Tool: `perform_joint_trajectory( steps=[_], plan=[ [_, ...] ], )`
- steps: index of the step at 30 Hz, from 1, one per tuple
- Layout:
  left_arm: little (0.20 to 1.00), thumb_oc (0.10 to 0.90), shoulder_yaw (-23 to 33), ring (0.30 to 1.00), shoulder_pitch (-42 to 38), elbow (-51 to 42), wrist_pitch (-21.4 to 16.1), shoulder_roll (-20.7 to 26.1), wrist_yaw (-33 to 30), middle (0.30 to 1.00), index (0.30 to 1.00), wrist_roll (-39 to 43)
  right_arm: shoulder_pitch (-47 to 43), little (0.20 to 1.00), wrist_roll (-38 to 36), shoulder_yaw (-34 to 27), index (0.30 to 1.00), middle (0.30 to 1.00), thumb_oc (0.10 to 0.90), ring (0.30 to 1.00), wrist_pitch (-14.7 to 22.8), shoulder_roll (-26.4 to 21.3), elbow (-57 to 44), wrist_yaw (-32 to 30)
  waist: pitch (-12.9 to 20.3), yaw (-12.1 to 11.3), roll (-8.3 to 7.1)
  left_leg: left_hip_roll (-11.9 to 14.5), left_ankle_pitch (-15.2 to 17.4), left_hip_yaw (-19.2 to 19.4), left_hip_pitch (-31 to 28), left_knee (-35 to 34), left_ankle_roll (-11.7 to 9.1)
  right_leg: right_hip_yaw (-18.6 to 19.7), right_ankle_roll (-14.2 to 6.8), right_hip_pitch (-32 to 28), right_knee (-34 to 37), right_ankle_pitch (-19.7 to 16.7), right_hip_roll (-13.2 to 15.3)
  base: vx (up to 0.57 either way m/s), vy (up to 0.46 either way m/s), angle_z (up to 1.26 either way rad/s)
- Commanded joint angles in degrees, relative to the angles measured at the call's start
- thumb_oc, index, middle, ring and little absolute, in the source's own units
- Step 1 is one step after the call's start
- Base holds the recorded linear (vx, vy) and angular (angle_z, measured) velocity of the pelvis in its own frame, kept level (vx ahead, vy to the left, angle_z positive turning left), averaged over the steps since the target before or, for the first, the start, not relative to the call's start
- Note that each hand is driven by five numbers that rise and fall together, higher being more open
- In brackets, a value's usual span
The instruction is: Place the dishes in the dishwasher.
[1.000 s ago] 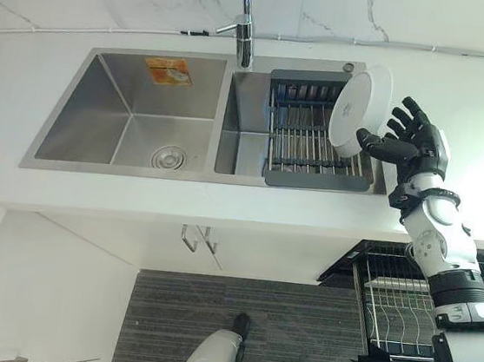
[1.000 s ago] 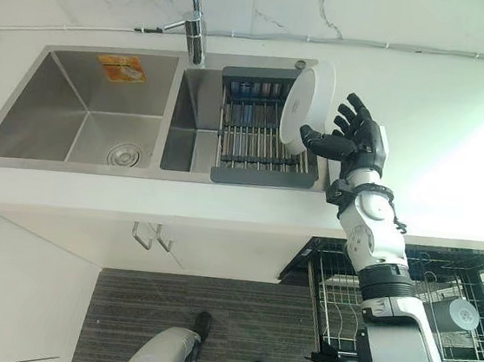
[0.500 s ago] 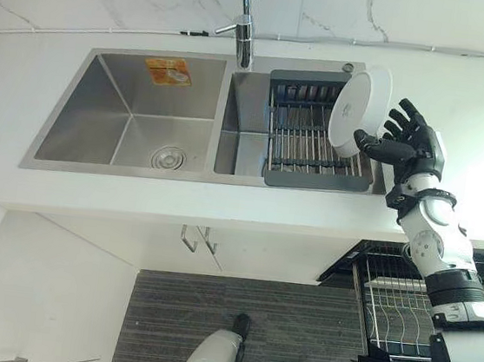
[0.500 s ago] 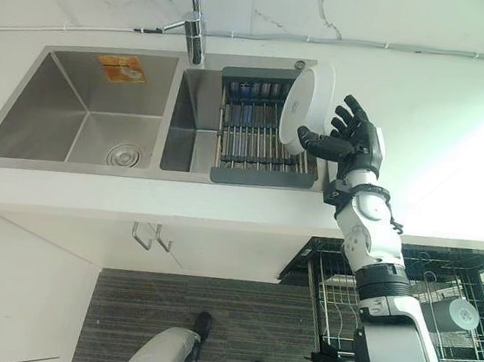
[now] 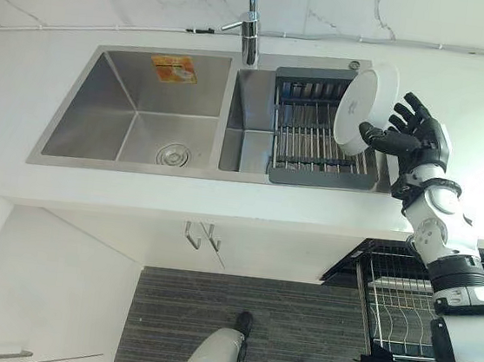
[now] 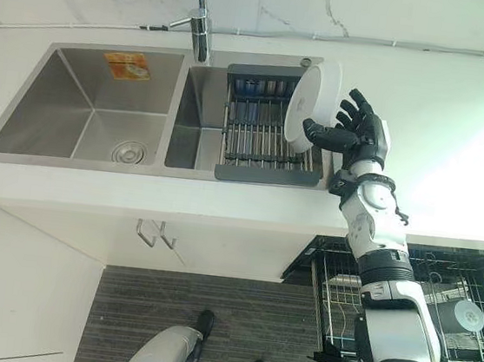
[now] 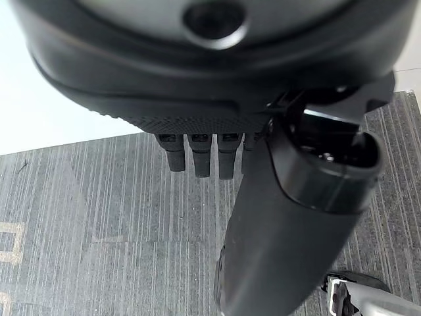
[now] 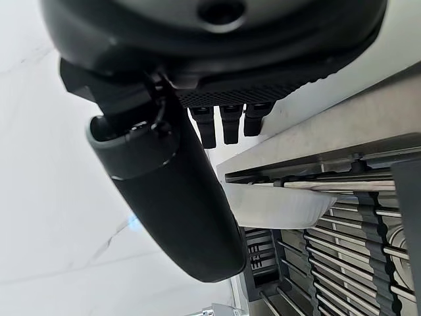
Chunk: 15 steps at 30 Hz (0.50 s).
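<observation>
**Right hand reaches for a white dish on edge at the sink rack**

The landmark is the double steel sink set in the white table. A deep left basin has a round drain in its floor and an orange sticker on its back wall. A tap rises behind the divider between the basins.

In the sink's right basin sits a dark-framed drying rack with metal bars. At the rack's right edge, against the sink's right rim, a round white dish stands on edge, tilted, its face turned toward the rack.

The right hand is at the dish, just right of the sink. Its thumb reaches across the lower front of the dish and its fingers spread open to the right of the rim, so the dish is not yet pinched between them. In the right wrist view the dish shows edge-on past the thumb, over the rack bars.

Below the table, to the right of the sink, a dishwasher basket of wire stands pulled out, with a grey cup lying in it. Cabinet handles hang under the sink.

The left hand shows in its own wrist view over the grey striped floor, fingers relaxed and holding nothing.
</observation>
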<state>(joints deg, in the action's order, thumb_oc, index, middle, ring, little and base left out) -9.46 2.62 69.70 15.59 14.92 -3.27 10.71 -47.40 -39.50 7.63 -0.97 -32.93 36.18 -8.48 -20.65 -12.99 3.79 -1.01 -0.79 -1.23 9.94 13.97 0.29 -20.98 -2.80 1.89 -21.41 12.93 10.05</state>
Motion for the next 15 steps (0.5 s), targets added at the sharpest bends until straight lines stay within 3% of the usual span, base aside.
perform_joint_trajectory(
  steps=[1, 15],
  plan=[
    [0.9, 0.8, -2.3, 0.9, 1.5, 2.0, 2.2, 3.4, -1.7, 0.9, 0.9, -1.4, -8.4, 0.9, -2.0, 1.2, 0.9, 0.9, 0.8, 0.9, 5.5, -4.1, -4.0, 1.5, 1.9, -0.8, -0.26, -1.6, 6.8, -3.3, 2.2, 3.2, -1.8, -0.1, -1.0, -1.4, 4.2, -1.8, -1.6, 0.0, 0.0, 0.0],
    [0.9, 0.8, -3.0, 0.9, 0.5, 1.8, 2.6, 3.6, -1.9, 0.9, 0.9, -1.0, -10.4, 0.9, -1.7, 1.8, 0.9, 0.9, 0.8, 0.9, 6.3, -4.3, -3.6, 0.9, 0.8, -1.2, -0.06, -1.9, 6.7, -3.5, 2.8, 3.2, -1.3, -0.2, -1.5, -1.2, 4.2, -2.1, -1.0, 0.01, 0.016, 0.02]
  ],
)
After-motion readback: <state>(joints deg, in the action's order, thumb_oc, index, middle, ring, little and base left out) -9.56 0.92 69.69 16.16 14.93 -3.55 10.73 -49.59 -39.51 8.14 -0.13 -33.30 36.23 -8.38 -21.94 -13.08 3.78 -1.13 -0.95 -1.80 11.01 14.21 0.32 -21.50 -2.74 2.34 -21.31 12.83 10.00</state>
